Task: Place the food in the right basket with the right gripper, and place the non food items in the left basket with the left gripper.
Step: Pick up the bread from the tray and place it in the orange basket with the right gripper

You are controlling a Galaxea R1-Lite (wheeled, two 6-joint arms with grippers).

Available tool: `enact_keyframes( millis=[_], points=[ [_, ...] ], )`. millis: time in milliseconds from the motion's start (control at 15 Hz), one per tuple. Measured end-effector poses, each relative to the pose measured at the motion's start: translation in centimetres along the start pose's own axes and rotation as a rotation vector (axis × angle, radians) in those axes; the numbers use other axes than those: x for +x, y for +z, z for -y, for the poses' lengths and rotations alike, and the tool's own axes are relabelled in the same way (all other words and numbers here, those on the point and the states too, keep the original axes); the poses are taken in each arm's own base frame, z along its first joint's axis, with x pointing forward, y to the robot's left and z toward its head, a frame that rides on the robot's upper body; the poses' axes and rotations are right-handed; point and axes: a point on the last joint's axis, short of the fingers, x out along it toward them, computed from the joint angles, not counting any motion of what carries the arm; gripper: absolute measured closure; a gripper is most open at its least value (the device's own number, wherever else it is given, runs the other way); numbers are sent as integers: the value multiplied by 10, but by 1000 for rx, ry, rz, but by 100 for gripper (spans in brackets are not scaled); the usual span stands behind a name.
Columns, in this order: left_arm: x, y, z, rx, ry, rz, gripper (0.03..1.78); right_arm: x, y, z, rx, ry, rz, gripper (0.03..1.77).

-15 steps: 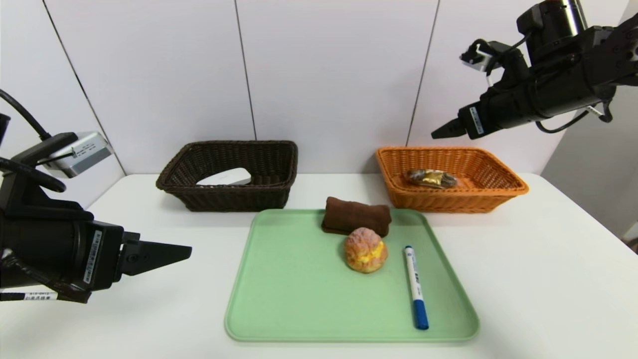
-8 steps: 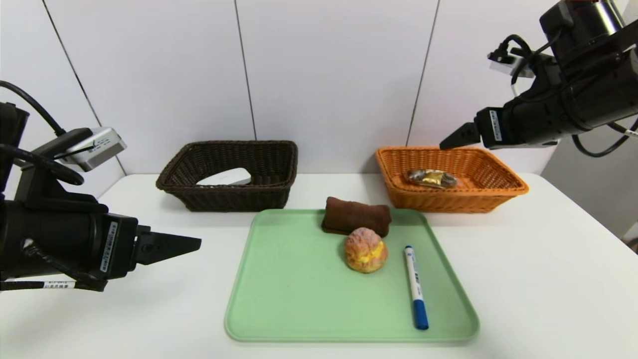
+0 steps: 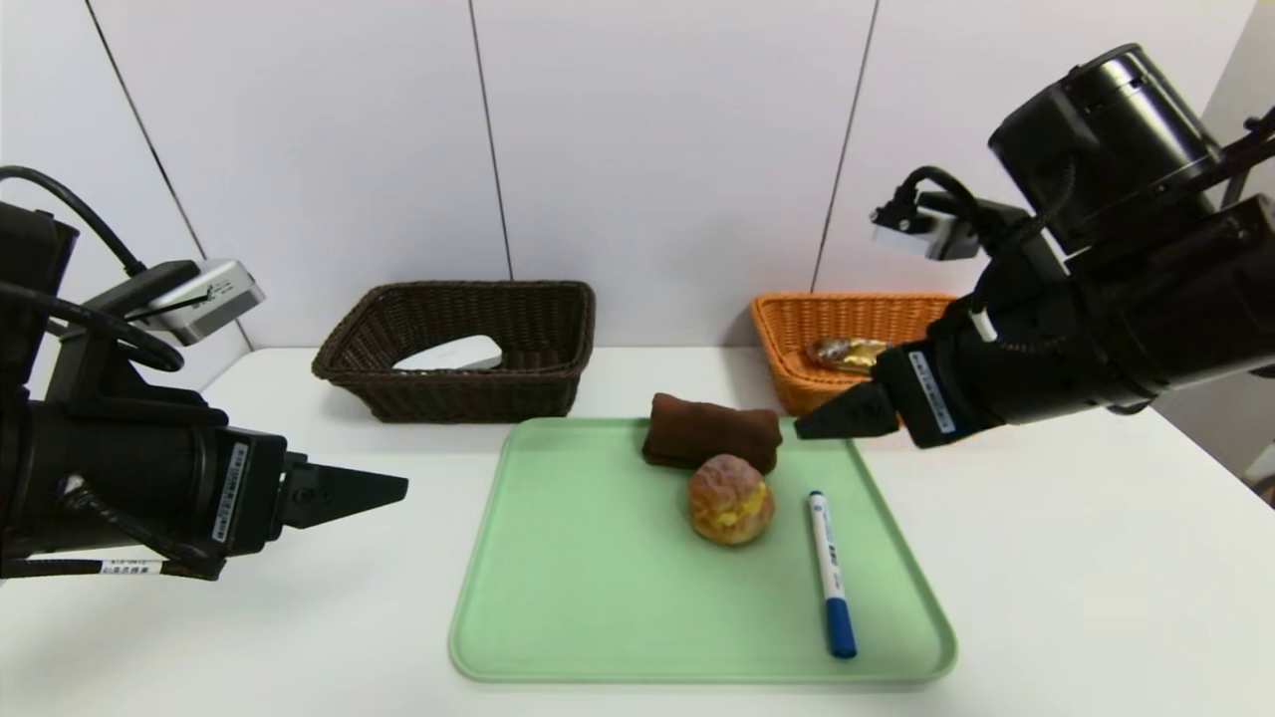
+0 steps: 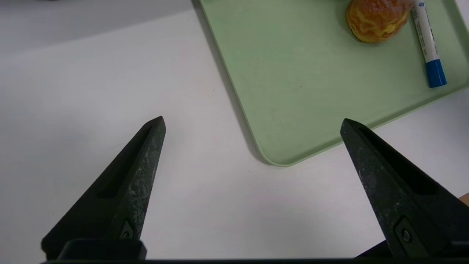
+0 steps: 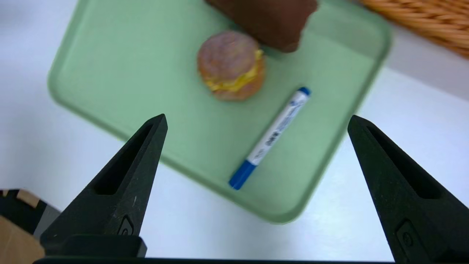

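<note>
Now, from my left: the left gripper [image 3: 393,489] hovers over bare table short of the tray [image 3: 558,637], jaws spread wide and holding nothing. Behind it the dark basket [image 3: 460,393] has a white item [image 3: 450,354] inside. On the tray sit a brown roll [image 3: 709,434] at the far edge, a puff [image 3: 731,499] just in front of it, and a pen [image 3: 830,573] lying beside the puff, cap toward me. My right gripper [image 3: 812,426] hangs above the tray's near right part, by the pen, jaws wide apart and empty. The orange basket [image 3: 797,334] behind it has a wrapped snack [image 3: 847,353]. I judge the puff light, soft and crushable, so I'd pinch it gently across its sides. The pen looks stiff and slick; grab mid-barrel.
</note>
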Motion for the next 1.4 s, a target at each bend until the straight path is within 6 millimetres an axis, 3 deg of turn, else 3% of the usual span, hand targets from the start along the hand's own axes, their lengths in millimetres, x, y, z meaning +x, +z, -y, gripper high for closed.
enact_keyframes(
  millis=[200,467,933,1267,1333,1400],
  points=[
    [0,-1,0,-1,0,-3,12,19,-10,-24,-49,35,-52,11],
    [0,-1,0,-1,0,-5,12,59,-11,-41,-85,11,-100,11],
    [2,-4,-1,-4,3,-15,12,124,-7,-49,-120,-108,-171,10],
    [2,-5,-1,-5,3,-16,12,155,-10,-50,-132,-142,-220,10],
    [2,-4,-1,-5,4,-15,12,159,-11,-51,-131,-143,-225,16],
    [2,-4,-1,-5,3,-16,12,164,-10,-51,-127,-145,-219,34]
  ],
)
